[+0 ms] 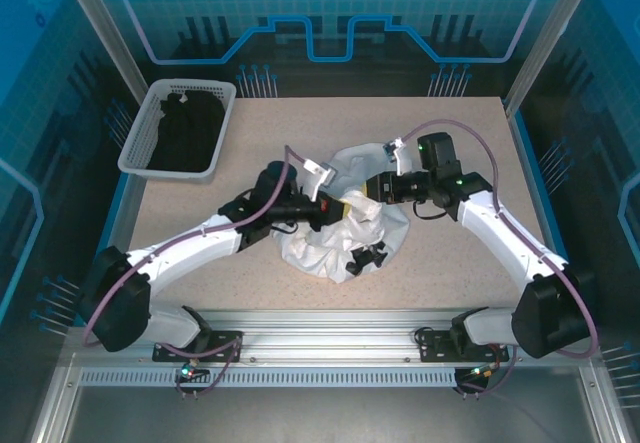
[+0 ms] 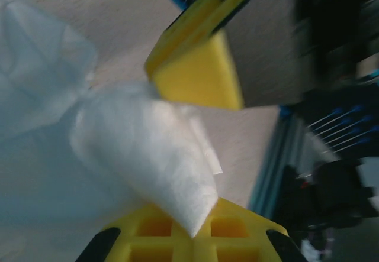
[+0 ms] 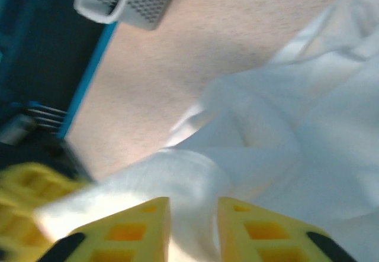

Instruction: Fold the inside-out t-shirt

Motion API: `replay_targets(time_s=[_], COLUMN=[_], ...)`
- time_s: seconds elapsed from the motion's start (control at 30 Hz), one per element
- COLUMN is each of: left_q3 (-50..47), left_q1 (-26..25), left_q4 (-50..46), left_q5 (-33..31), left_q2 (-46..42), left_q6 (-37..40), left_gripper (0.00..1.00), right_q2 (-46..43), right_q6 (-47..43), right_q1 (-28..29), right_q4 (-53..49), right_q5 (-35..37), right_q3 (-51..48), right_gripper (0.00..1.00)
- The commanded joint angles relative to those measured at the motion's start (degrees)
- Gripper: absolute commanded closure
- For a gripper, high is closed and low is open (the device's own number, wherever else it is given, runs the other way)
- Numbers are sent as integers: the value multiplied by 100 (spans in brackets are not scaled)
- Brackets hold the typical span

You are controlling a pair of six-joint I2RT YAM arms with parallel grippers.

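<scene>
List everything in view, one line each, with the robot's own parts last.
t-shirt: one, white, crumpled mid-table between the two grippers.
basket: one, grey, far left corner of the table.
garment: one, black, inside the basket.
table: one, speckled beige, under everything.
left arm: one, white and black, reaching in from the near left.
right arm: one, white and black, reaching in from the near right.
left gripper: one, yellow fingers, shut on a fold of the t-shirt.
right gripper: one, yellow fingers, apart with t-shirt cloth between them.
</scene>
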Motion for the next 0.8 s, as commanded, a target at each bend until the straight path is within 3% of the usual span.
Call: replay_targets(time_s=[0.0, 0.13, 0.3, 0.5, 0.57, 0.67, 0.77], left_q3=[-235, -358, -404, -448, -475, -523, -561], left_q1=[250, 384, 406, 415, 422, 423, 505], left_q4=[878, 954, 926, 859, 851, 787, 651], left_q5=[1114, 1122, 1141, 1123, 1090, 1008, 820], left_q2=[-311, -391, -447, -496, -541, -620, -665], left_q6=[-836, -942, -940, -921, -922, -871, -829], left_gripper=[100, 100, 100, 100, 100, 100, 100], right_q2=[-447, -1092, -1497, -1089, -1020, -1097, -1382], right_q6=[-403, -774, -886, -1080, -1157, -1283, -1475], right_q1=[91, 221, 708, 1114, 1157, 1164, 1149], right_q4=[-495, -583, -263, -94, -111, -191, -348], right_q5=[1018, 854, 863, 1504, 1658, 1961, 1992], right_q3=[41, -370, -938, -1126, -1088, -1037, -1000], right_gripper=[63, 51, 43, 43, 48, 75, 94])
